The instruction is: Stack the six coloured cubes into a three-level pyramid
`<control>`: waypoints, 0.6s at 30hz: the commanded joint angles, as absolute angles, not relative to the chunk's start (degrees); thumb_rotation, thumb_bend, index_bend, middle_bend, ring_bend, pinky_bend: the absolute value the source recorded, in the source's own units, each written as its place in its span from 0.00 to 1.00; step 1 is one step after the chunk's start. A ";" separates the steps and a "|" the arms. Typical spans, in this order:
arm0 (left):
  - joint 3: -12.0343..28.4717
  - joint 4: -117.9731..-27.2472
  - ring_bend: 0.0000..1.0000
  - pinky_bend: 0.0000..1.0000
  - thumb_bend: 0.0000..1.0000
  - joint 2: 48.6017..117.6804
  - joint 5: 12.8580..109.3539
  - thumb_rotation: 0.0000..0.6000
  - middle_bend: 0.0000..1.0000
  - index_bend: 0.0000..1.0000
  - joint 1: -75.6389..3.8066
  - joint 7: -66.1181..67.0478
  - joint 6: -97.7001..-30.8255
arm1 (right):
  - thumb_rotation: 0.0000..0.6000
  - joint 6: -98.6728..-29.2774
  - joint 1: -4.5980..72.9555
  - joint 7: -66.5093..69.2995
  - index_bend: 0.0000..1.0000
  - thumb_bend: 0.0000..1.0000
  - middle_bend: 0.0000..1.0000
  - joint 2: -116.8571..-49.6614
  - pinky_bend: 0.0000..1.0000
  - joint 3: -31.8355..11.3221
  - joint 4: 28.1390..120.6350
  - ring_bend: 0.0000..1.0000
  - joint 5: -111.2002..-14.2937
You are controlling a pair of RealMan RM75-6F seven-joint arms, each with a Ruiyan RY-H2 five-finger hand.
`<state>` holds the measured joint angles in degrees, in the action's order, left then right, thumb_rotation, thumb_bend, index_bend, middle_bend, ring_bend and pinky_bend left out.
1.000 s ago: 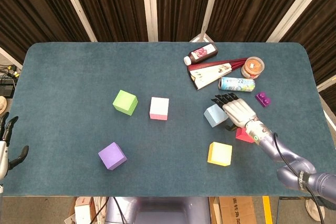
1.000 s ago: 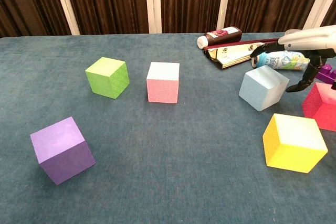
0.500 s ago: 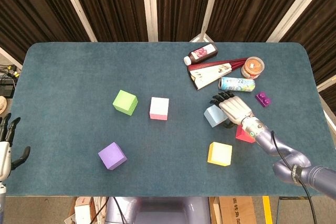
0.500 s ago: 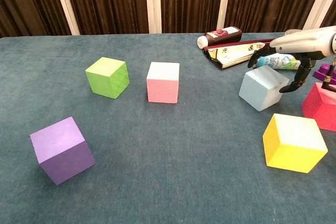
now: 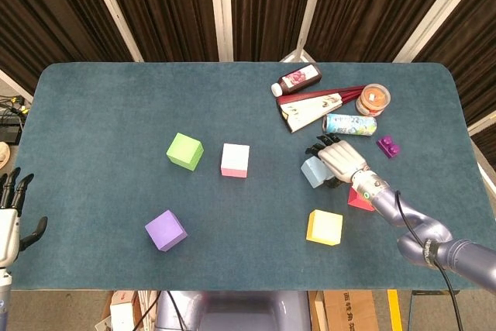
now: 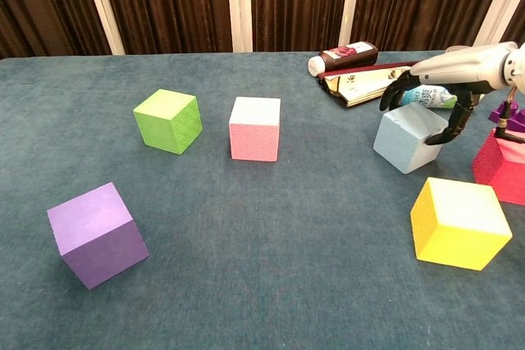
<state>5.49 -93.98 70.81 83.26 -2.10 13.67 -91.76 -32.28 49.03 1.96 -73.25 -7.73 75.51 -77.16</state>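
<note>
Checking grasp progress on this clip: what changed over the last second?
The right hand moved toward the middle of the table and came down over the light blue cube, fingers now curled over its top and both sides; whether they grip it is unclear. The cube has not moved or lifted. The left hand stayed open at the table's near-left edge. The green, pink, purple, yellow and red cubes stayed put.

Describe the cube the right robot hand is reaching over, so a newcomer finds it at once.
Start at the clutter of bottle, can and tub at the table's far right. Just in front of it, under the right robot hand, sits the pale blue foam cube. Its neighbours are a yellow cube and a red cube; it alone is blue.
</note>
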 commanded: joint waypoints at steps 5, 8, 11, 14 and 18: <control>5.55 -94.04 0.00 0.00 0.38 70.67 83.00 1.00 0.00 0.11 -2.25 13.50 -91.39 | 1.00 -31.90 49.54 2.30 0.35 0.29 0.31 -73.40 0.00 -7.49 75.59 0.10 -76.44; 5.60 -94.05 0.00 0.00 0.38 70.62 82.93 1.00 0.00 0.11 -2.28 13.39 -91.33 | 1.00 -32.00 49.66 2.35 0.36 0.29 0.31 -73.51 0.00 -7.42 75.59 0.11 -76.12; 5.65 -94.13 0.00 0.00 0.38 70.50 82.81 1.00 0.00 0.11 -2.25 13.12 -91.32 | 1.00 -32.27 49.76 2.46 0.37 0.29 0.32 -73.15 0.00 -7.60 76.10 0.12 -75.61; 5.84 -93.96 0.00 0.00 0.38 70.52 82.76 1.00 0.00 0.11 -2.20 13.34 -91.65 | 1.00 -33.14 49.68 1.93 0.39 0.29 0.34 -71.47 0.00 -8.50 78.29 0.15 -74.02; 6.70 -92.91 0.00 0.00 0.38 71.45 82.58 1.00 0.00 0.11 -2.23 15.29 -92.99 | 1.00 -31.02 50.66 -1.89 0.39 0.29 0.34 -68.03 0.00 -9.37 83.30 0.15 -65.65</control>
<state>6.40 -93.25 71.12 82.68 -2.22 14.83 -92.60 -32.39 49.93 0.86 -70.48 -8.66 79.97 -71.00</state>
